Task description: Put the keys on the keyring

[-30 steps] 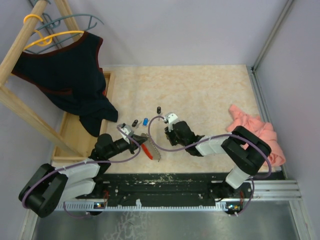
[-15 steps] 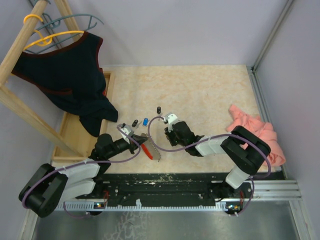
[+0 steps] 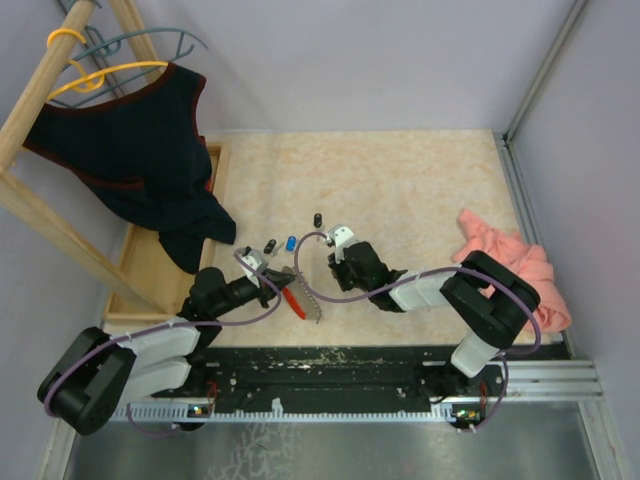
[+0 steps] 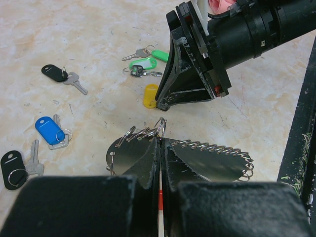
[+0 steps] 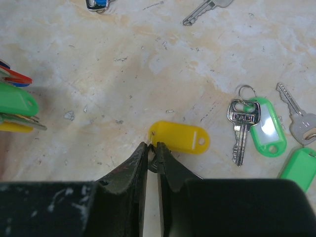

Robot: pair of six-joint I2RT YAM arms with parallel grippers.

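My left gripper (image 4: pixel 161 139) is shut on the keyring (image 4: pixel 207 158), whose grey toothed strip with wire rings fans out on both sides of the jaws; the red band shows in the top view (image 3: pixel 295 298). My right gripper (image 5: pixel 153 147) is low on the table, its jaws pinched on the metal key of the yellow tag (image 5: pixel 180 137), just beyond the keyring. Loose keys lie around: two green ones (image 5: pixel 264 127) to the right, plus a blue one (image 4: pixel 49 130) and two black ones (image 4: pixel 53 72) further left.
Green, red and yellow tags (image 5: pixel 15 103) show at the left edge of the right wrist view. A pink cloth (image 3: pixel 505 262) lies at the right. A dark garment (image 3: pixel 140 150) hangs on a wooden rack over a wooden tray (image 3: pixel 155 275) at the left.
The right gripper's jaws have closed a little further on the yellow key. Both arms have stayed almost still.
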